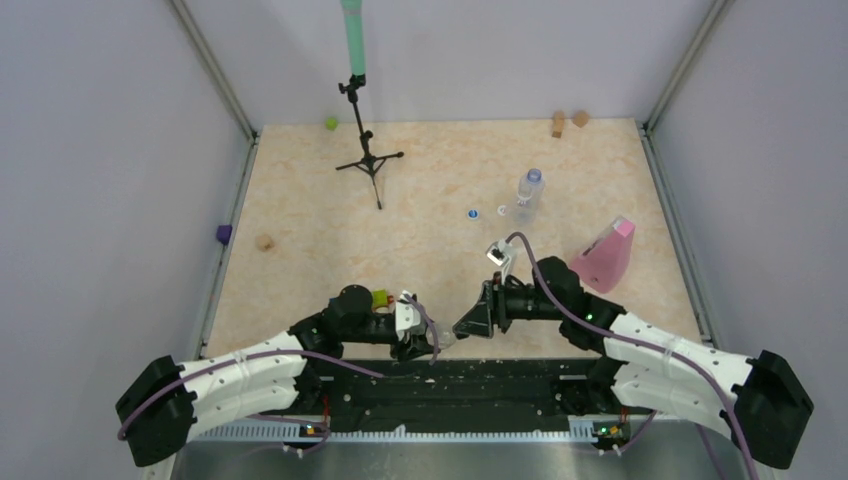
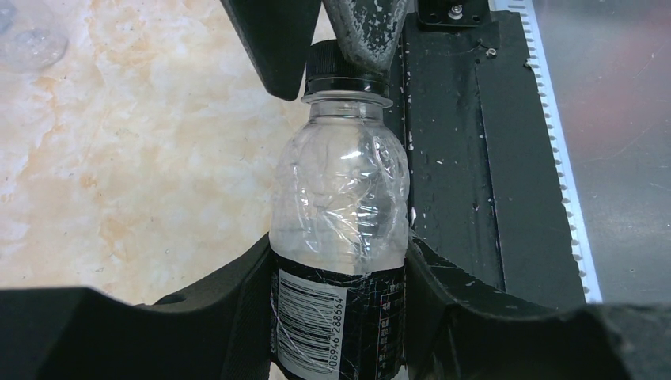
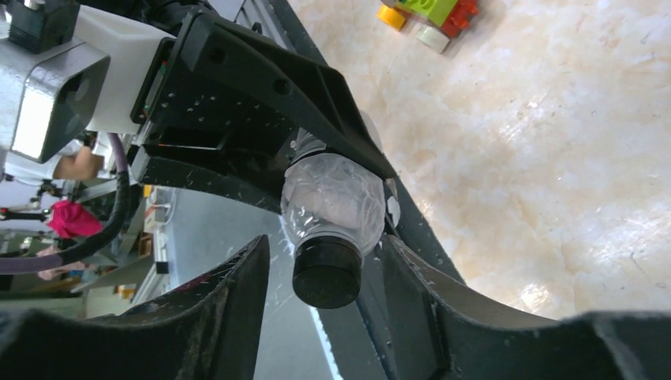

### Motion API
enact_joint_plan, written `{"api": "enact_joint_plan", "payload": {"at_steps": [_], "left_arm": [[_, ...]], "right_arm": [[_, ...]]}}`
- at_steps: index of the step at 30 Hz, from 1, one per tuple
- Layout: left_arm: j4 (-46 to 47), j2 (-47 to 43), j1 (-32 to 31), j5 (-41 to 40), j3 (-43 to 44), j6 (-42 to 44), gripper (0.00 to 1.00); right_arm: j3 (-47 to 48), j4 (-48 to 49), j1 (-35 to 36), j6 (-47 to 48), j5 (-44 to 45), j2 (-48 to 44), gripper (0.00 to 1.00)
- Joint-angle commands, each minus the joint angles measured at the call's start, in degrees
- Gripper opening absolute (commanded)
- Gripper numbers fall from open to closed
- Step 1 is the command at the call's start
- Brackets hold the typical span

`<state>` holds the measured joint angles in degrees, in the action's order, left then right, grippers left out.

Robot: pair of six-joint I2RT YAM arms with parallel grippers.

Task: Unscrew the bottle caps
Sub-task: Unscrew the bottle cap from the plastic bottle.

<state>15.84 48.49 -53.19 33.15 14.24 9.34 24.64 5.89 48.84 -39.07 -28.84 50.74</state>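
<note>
Nearly set: left gripper (image 2: 340, 261) is clamped round the bottle (image 2: 340, 182), held sideways between the arms, while right gripper (image 3: 324, 247) sits slightly open astride its black cap (image 3: 326, 273).
Close squarely on the cap before twisting and keep the body clamp firm. The threads are hidden, and it's too small to tell whether the far bottle (image 1: 528, 195) is capped.

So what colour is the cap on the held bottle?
Black cap, clearest from the right wrist.
</note>
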Motion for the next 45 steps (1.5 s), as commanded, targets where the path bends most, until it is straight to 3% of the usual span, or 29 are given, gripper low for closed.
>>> {"api": "enact_joint_plan", "payload": {"at_steps": [1,7,9,11,13,16,20,25,45], "left_arm": [[2.00,-0.68,-0.16,-0.26,0.97,-0.33,0.00],[1.65,-0.76,-0.16,-0.51,1.15,-0.21,0.00],[1.50,-0.77,-0.16,-0.58,1.19,-0.08,0.00],[1.17,-0.79,-0.14,-0.65,1.29,0.01,0.00],[0.96,-0.81,-0.16,-0.70,1.47,0.06,0.00],[0.93,-0.69,-0.16,-0.64,1.57,0.06,0.00],[0.78,-0.31,-0.16,-0.63,1.91,0.06,0.00],[0.78,-0.04,-0.16,-0.65,2.18,0.05,0.00],[2.97,1.27,-0.18,-0.59,2.16,-0.39,0.00]], "right_arm": [[0.23,0.30,-0.59,-0.04,-2.19,-1.46,0.49],[0.72,-2.67,-0.58,1.57,-1.26,-1.93,0.45],[0.84,-3.53,-0.58,1.85,-0.95,-2.10,0.53],[1.01,-4.32,-0.58,2.19,-0.70,-2.36,0.54],[0.86,-4.26,-0.52,2.25,-0.58,-2.62,0.51],[0.73,-3.55,-0.52,2.16,-0.67,-2.75,0.38],[0.64,-3.15,-0.53,2.30,-1.05,-2.75,0.34],[0.58,-3.44,-0.59,2.80,-1.71,-2.37,0.47],[0.30,-2.75,-0.57,3.56,-2.31,0.13,0.42]]}}
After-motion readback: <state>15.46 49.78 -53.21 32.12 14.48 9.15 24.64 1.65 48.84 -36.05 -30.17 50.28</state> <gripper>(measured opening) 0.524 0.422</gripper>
